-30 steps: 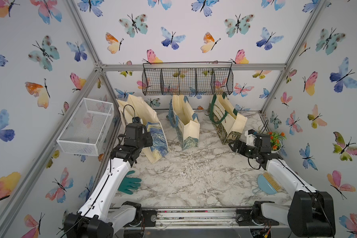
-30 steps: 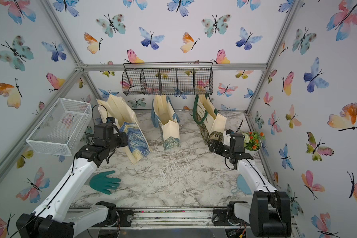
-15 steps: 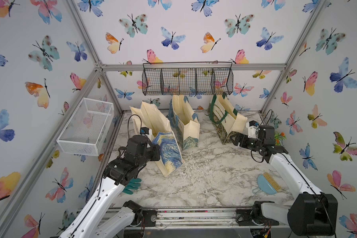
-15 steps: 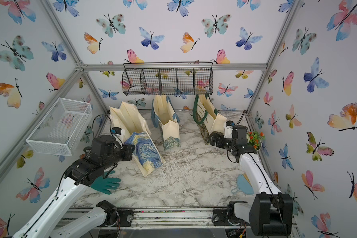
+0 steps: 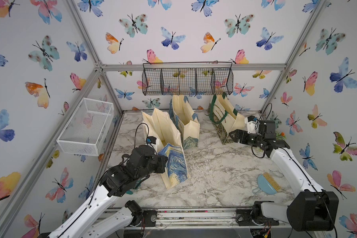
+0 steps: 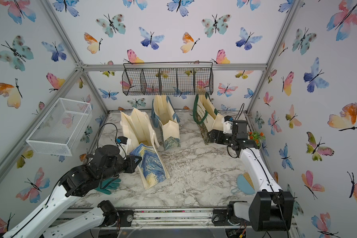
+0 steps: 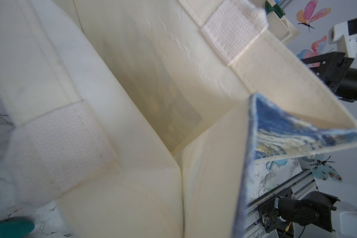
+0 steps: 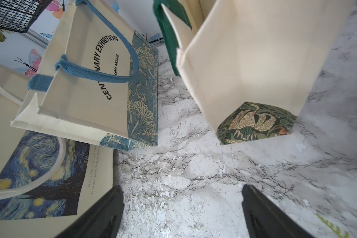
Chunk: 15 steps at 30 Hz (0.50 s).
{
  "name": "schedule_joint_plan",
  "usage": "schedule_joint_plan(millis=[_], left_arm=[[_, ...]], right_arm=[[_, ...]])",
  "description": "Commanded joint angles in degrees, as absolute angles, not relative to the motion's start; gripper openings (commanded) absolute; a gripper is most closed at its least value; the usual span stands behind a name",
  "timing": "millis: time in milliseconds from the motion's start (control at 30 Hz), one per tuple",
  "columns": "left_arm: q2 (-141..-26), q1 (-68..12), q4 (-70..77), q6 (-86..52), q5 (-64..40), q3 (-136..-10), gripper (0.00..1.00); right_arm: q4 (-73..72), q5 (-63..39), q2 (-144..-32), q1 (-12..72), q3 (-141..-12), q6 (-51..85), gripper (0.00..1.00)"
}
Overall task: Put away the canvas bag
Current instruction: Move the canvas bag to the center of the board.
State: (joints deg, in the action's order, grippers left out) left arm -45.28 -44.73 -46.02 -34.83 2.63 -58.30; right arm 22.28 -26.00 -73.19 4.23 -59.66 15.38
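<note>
Left gripper [image 5: 164,162] pinched shut on the Starry Night canvas bag [image 5: 175,164] rim. Right gripper [image 8: 181,187] gaping wide, holding nothing, next to the green-handled bag [image 8: 256,61], with the blue-handled bag [image 8: 85,61] standing to that bag's left.

2 high front top views over the whole table [image 5: 214,171]; 2 close wrist views, starry-print bag [image 7: 286,136] common to both.

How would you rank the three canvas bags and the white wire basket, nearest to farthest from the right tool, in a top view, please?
From the right tool:
1. Green-handled bag, beside it, right.
2. Blue-handled bag, back centre.
3. Starry-night bag, front left.
4. White wire basket, left wall.
</note>
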Motion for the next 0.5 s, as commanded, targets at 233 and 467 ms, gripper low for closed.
schedule_joint_plan(millis=[233, 467], left_arm=[[-44.8, -55.6, -47.6, -42.9, 7.2, -61.2, 0.00], [-47.8, -61.9, -45.8, -43.6, 11.3, -62.6, 0.00]], right_arm=[[24.7, -28.7, -74.3, 9.1, -64.5, 15.1, 0.94], [24.2, -27.0, -76.1, 15.4, -66.7, 16.0, 0.93]])
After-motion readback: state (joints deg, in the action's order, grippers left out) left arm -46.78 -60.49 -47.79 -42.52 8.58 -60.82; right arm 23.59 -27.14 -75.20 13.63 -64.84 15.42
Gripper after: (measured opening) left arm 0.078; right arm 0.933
